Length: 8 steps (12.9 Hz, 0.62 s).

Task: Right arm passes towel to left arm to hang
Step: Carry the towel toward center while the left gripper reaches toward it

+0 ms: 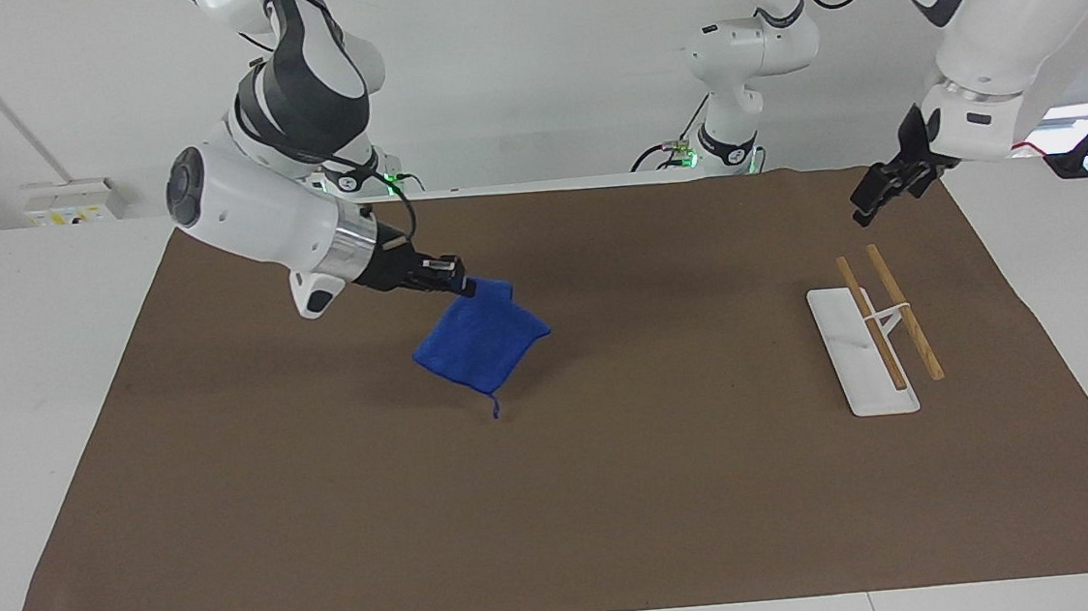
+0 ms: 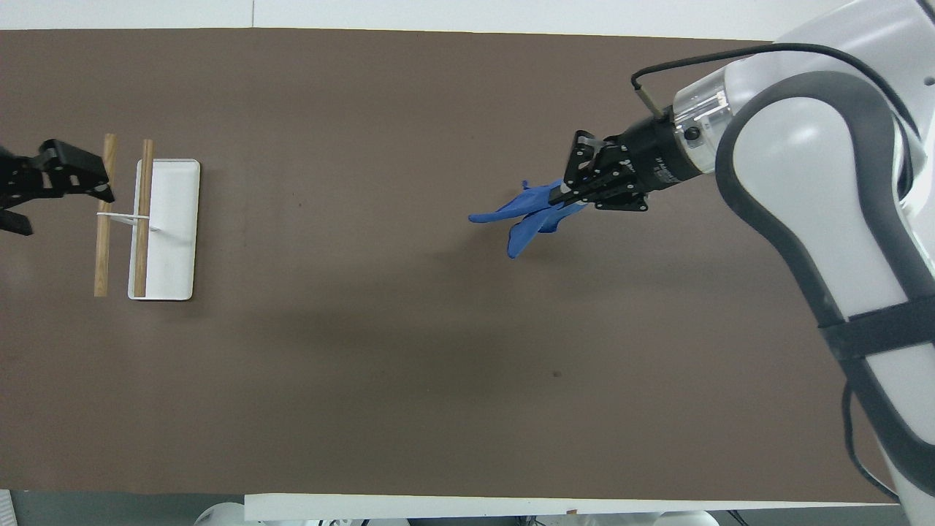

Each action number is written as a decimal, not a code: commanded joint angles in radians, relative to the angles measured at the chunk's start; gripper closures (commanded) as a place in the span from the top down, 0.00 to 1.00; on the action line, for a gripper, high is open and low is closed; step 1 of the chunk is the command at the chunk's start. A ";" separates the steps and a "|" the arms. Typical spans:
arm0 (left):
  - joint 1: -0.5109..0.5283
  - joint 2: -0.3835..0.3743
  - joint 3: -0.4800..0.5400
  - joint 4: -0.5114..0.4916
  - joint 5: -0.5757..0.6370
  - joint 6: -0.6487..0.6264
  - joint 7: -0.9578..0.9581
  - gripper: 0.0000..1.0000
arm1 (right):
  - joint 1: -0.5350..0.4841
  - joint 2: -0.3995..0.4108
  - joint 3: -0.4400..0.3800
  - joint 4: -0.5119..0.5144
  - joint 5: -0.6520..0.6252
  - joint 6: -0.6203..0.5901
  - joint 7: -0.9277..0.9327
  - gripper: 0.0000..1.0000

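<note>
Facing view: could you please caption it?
Right gripper carries the blue towel above the mat; open left gripper moves near the rack.

We see even, bright overhead lighting in both views, no glare on the brown mat (image 1: 617,494). Shadows are soft and diffuse: a faint one under the towel (image 1: 481,346), a broad dim band across the mat under the right arm in the overhead view. Focus is sharp throughout; no motion blur; slight edge curvature only.

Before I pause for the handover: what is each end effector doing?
Left end effector: open, empty, raised near the rack.
Right end effector: shut on the towel.
</note>
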 commanded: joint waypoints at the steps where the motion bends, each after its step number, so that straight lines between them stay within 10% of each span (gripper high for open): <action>1: -0.143 -0.040 0.009 -0.120 -0.008 0.173 -0.300 1.00 | 0.065 -0.002 0.000 -0.004 0.100 0.052 0.117 0.00; 8: -0.339 -0.042 0.009 -0.267 -0.062 0.373 -0.764 1.00 | 0.149 -0.002 0.002 -0.008 0.205 0.151 0.325 0.00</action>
